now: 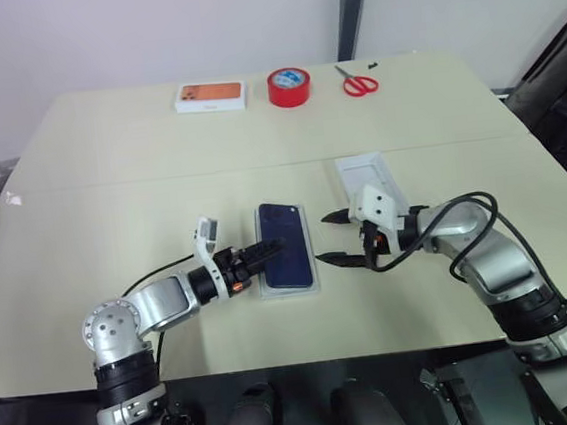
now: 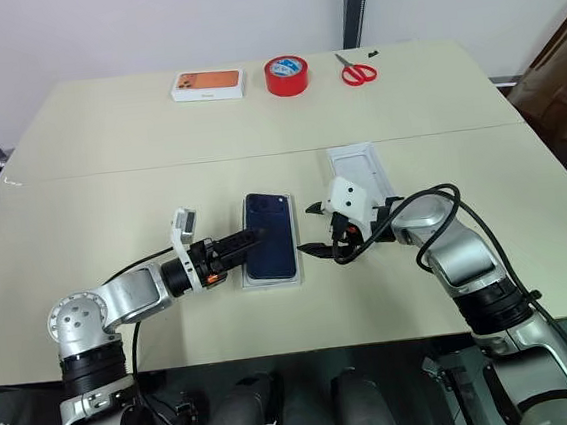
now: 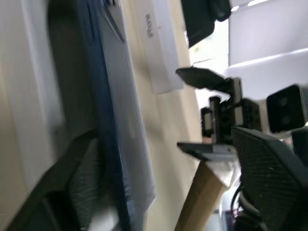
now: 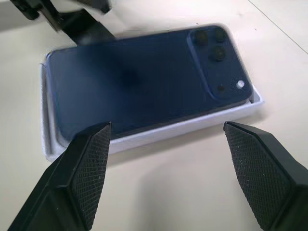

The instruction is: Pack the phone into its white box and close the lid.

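The phone (image 1: 288, 257) lies back up in the white box (image 4: 183, 127) at the middle of the table, its camera cluster (image 4: 216, 45) at the far end. My left gripper (image 1: 272, 252) reaches in from the left, open, with its fingers (image 3: 72, 192) at the box's left edge and over the phone. On the box's other side my right gripper (image 1: 328, 238) stands open, a short gap from the rim. The lid (image 1: 360, 172) rests hollow side up on the table just behind the right gripper.
Along the far edge of the table stand a white box with an orange picture (image 1: 210, 96), a red tape roll (image 1: 289, 86) and red scissors (image 1: 359, 85). A black cable (image 1: 465, 217) loops over my right forearm.
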You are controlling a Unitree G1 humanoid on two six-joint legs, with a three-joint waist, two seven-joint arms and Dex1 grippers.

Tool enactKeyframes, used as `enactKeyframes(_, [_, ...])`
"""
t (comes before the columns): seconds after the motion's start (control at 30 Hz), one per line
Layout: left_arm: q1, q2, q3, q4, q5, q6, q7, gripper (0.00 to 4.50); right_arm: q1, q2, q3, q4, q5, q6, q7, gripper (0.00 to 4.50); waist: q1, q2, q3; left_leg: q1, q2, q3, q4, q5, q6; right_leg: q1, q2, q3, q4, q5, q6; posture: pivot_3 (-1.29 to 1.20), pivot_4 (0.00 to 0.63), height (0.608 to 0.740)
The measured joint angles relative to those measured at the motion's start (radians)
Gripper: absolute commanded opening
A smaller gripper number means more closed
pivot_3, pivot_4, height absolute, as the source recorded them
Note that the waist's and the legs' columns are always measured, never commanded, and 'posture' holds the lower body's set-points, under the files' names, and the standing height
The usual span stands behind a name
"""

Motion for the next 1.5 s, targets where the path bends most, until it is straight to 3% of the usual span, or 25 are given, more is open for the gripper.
enactKeyframes(0.77, [0.016,0.27,-0.171,-0.036,-0.163,-0.06,0.001,4.12,-0.019,0.041,0.02,0.044,-0.029,-0.03,-0.015,3.93,-0.001,0.0,0.0,0.0,0.0,0.0,0.0,0.0,0.0,-0.001,0.0,0.001,0.0,0.0,0.0,0.0,0.15,0.734])
enactKeyframes(1.13, [0.017,0.317,-0.213,-0.08,-0.148,-0.119,-0.037,4.12,-0.022,0.046,0.02,0.052,-0.031,-0.039,-0.019,3.93,-0.001,0.0,0.0,0.0,0.0,0.0,0.0,0.0,0.0,-0.001,0.0,0.001,0.0,0.0,0.0,0.0,0.15,0.734])
enactKeyframes(1.17, [0.017,0.325,-0.206,-0.081,-0.137,-0.139,-0.045,4.16,-0.022,0.046,0.02,0.054,-0.03,-0.038,-0.019,3.51,-0.001,0.0,0.0,0.0,0.0,0.0,0.0,0.0,0.0,-0.001,0.0,0.001,0.0,0.0,0.0,0.0,0.15,0.734])
enactKeyframes(1.2, [0.017,0.332,-0.201,-0.082,-0.123,-0.153,-0.05,3.9,-0.022,0.046,0.02,0.054,-0.03,-0.038,-0.019,3.38,-0.001,0.0,0.0,0.0,0.0,0.0,-0.001,0.0,0.0,-0.001,0.0,0.001,0.0,0.0,0.0,0.0,0.15,0.734])
enactKeyframes(1.27, [0.016,0.369,-0.201,-0.091,-0.046,-0.195,-0.073,3.39,-0.022,0.047,0.02,0.055,-0.03,-0.036,-0.029,2.67,-0.001,0.0,0.0,0.0,0.0,0.0,-0.001,0.0,0.0,-0.001,0.0,0.001,0.0,0.0,0.0,0.0,0.15,0.734])
enactKeyframes(1.43, [0.015,0.435,-0.219,-0.087,0.181,-0.291,-0.149,0.89,-0.028,0.047,0.024,0.093,-0.08,-0.082,-0.073,0.08,0.0,0.001,0.0,0.0,0.0,0.001,-0.001,0.0,0.0,-0.001,0.0,0.001,0.0,0.0,0.0,0.0,0.15,0.734])
enactKeyframes(1.5, [0.017,0.434,-0.253,-0.086,0.252,-0.303,-0.184,0.05,-0.04,0.047,0.044,0.12,-0.119,-0.112,-0.088,0.0,0.002,0.001,0.0,0.0,0.0,0.001,-0.001,0.0,0.0,-0.001,-0.001,0.001,0.0,0.0,0.0,0.0,0.15,0.734])
